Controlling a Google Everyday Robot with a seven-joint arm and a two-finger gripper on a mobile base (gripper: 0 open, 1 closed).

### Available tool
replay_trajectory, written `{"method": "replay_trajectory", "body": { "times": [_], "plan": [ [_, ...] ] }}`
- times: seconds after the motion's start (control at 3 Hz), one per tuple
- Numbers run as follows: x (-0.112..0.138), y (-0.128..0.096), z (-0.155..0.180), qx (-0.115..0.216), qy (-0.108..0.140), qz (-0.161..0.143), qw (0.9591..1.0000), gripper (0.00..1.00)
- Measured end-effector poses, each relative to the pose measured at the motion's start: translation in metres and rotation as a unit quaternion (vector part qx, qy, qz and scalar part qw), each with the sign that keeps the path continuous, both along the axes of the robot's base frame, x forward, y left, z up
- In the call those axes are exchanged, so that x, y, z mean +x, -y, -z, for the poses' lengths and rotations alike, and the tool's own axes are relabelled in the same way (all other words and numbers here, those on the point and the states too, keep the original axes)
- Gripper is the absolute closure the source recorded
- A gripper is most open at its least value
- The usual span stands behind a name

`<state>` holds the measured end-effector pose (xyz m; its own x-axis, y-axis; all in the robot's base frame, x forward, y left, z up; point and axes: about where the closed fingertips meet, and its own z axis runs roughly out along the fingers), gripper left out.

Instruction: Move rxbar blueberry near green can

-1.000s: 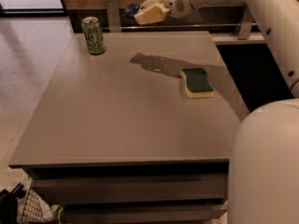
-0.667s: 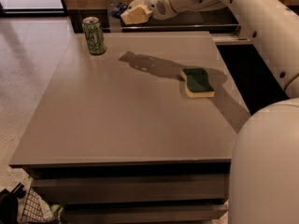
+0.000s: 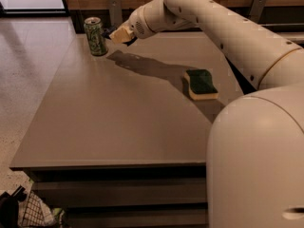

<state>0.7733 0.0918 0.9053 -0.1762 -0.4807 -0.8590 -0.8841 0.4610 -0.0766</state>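
Gripper point(image 3: 118, 34) hovers over table point(image 3: 114, 122) just beside green can point(image 3: 96, 36), fingers point(image 3: 122, 33) closed on dark rxbar blueberry point(image 3: 109, 32)

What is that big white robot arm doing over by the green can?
The robot's arm reaches across the table. Its gripper hangs just above the tabletop, right beside the green can, which stands upright at the far left corner. The two look close but apart. The gripper is carrying a dark bar package. A yellow sponge with a green top lies alone on the right side, and nothing is touching it.
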Motion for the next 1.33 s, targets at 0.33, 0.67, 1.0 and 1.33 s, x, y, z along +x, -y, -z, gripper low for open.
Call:
{"method": "replay_trajectory", "body": {
  "times": [0.33,0.67,1.0,1.33],
  "plan": [
    [0.007,-0.009,0.028,-0.009,-0.023,0.01,0.9996,1.0],
    [0.008,-0.002,0.05,-0.012,-0.038,0.028,0.9988,1.0],
    [0.007,-0.006,0.052,-0.013,-0.04,0.025,0.9988,0.82],
    [0.007,-0.009,0.054,-0.013,-0.041,0.023,0.9988,0.59]
  ]
}}
